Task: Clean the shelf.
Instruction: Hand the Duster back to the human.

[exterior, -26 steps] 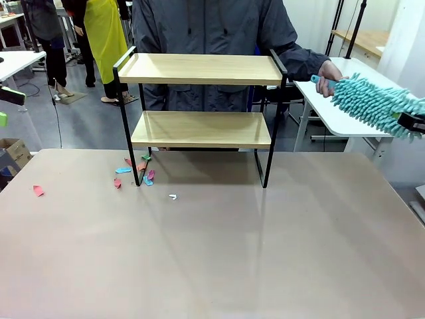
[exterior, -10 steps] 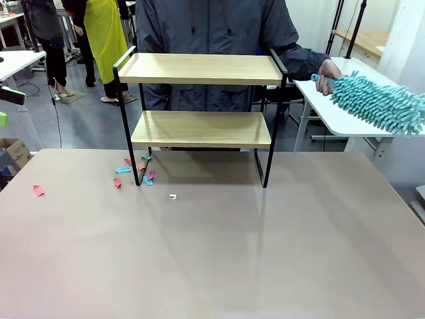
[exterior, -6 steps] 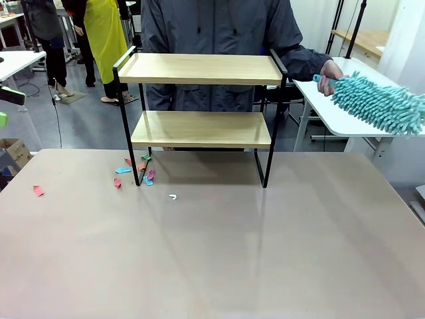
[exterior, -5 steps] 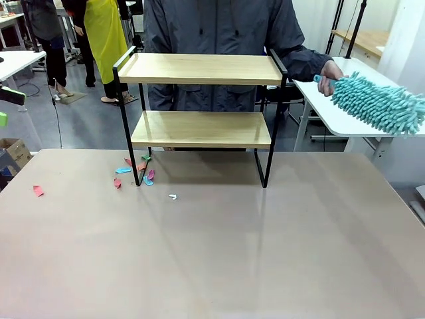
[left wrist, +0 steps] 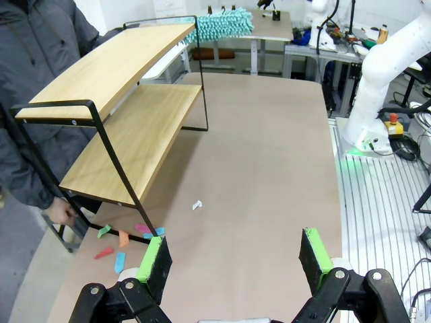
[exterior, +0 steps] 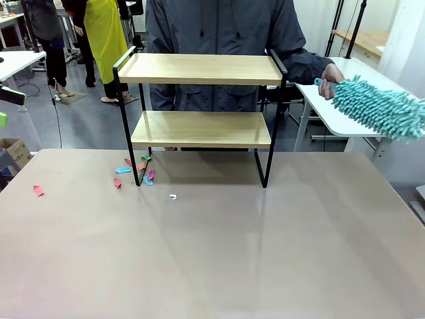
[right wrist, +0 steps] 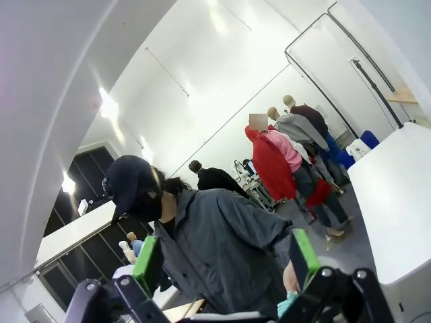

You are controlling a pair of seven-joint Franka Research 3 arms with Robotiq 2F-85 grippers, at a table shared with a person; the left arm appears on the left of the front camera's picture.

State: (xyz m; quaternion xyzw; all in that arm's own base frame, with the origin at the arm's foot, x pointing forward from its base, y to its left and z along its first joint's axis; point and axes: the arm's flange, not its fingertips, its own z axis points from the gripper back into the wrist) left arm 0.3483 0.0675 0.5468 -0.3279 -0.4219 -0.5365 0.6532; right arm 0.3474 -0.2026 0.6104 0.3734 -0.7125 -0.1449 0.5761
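Observation:
The shelf (exterior: 199, 69) is a two-tier rack of light wooden boards in a thin black frame, standing at the far middle of the brown table (exterior: 219, 259). Its boards look bare. In the left wrist view the shelf (left wrist: 111, 74) lies ahead and to the left. My left gripper (left wrist: 234, 259) hangs open above the table with nothing between its fingers (left wrist: 155, 259). My right gripper (right wrist: 225, 259) is open and empty too, raised and facing the person. The person's hand (exterior: 330, 72) holds a fluffy teal duster (exterior: 378, 109) to the right of the shelf.
Small coloured paper scraps (exterior: 136, 171) lie around the shelf's front left leg, a pink one (exterior: 38, 191) farther left and a white one (exterior: 172, 197) in front. A white side table (exterior: 332, 113) stands at the right. The right arm's white base (left wrist: 384, 74) stands beside the table.
The person's hand and the duster have drifted slightly right and down. A dark part at the duster's far end in the earliest frame is gone. The shelf and scraps have not moved.

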